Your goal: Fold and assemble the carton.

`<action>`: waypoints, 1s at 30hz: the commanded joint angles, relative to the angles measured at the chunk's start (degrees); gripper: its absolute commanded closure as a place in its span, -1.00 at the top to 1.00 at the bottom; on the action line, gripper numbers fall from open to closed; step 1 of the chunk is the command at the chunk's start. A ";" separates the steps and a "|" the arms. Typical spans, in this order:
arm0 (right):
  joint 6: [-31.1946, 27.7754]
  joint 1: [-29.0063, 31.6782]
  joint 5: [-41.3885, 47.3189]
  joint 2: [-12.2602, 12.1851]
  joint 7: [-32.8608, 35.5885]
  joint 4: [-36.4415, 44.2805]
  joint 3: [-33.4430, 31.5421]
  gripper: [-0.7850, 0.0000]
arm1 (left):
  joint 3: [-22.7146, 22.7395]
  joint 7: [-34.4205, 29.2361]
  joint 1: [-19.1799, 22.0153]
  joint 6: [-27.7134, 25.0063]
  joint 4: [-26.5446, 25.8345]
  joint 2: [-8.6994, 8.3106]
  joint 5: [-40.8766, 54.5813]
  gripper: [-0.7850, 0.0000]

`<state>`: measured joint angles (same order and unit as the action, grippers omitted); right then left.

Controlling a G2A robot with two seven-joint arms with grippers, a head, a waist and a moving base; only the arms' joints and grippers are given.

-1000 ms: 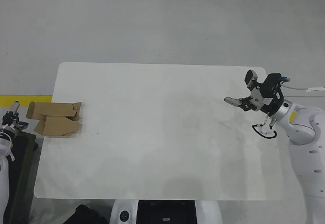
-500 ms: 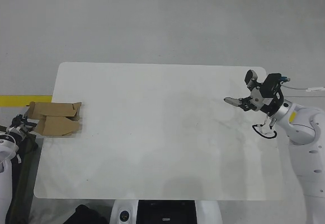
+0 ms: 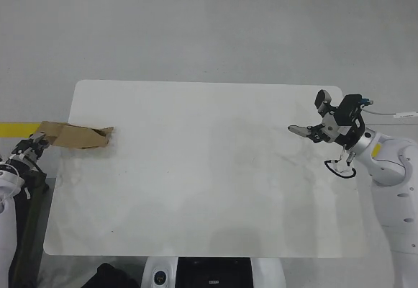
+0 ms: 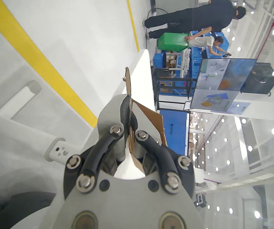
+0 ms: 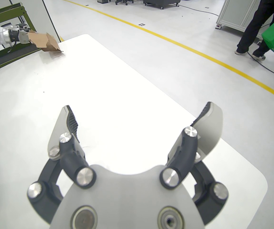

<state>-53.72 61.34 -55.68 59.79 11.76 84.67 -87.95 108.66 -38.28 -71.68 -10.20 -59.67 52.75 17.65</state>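
Note:
The brown carton [image 3: 77, 135] is a flat cardboard blank, tilted up on edge at the table's left side, with one end touching the tabletop. My left gripper [image 3: 37, 143] is shut on its outer end just off the table's left edge; in the left wrist view the cardboard [image 4: 143, 117] sticks out from between the closed fingertips [image 4: 125, 107]. The right wrist view shows the carton [image 5: 44, 42] far off, held by the left gripper [image 5: 27, 37]. My right gripper [image 3: 306, 121] hangs open above the table's right side, its fingers [image 5: 68, 122] spread with nothing between them.
The white table [image 3: 209, 187] has rounded corners. A yellow floor line [image 3: 7, 129] runs left of the table. A dark green rack [image 5: 6, 13] stands beside the left arm.
The left gripper has closed on the carton's outer end and lifted it from lying flat to standing tilted on edge, shifted slightly inward. The right arm has stayed still.

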 commanded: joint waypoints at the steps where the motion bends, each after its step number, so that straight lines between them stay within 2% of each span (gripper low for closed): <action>1: 0.00 0.00 -0.01 0.00 -0.01 0.00 0.00 1.00 | -0.25 -0.53 1.09 0.16 -1.12 0.01 0.76 -1.00; 8: 0.00 0.00 -0.01 0.00 -0.01 0.00 0.00 1.00 | -2.28 -2.54 5.51 -0.98 -3.09 0.18 3.14 -1.00; 15: 0.00 0.00 -0.01 0.00 -0.01 0.00 0.00 1.00 | -8.30 -6.69 11.66 -2.37 -2.57 0.82 3.78 -1.00; 21: 0.00 0.00 -0.01 0.00 -0.01 0.00 0.00 1.00 | -15.00 -13.69 17.45 -4.29 -1.02 1.50 2.49 -1.00; 30: 0.00 0.00 -0.01 0.00 -0.01 0.00 0.00 1.00 | -24.07 -25.45 23.72 -8.54 1.00 2.84 3.39 -1.00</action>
<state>-53.72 61.34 -55.68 59.79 11.76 84.67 -87.95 85.55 -62.63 -48.55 -18.17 -58.93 55.45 20.90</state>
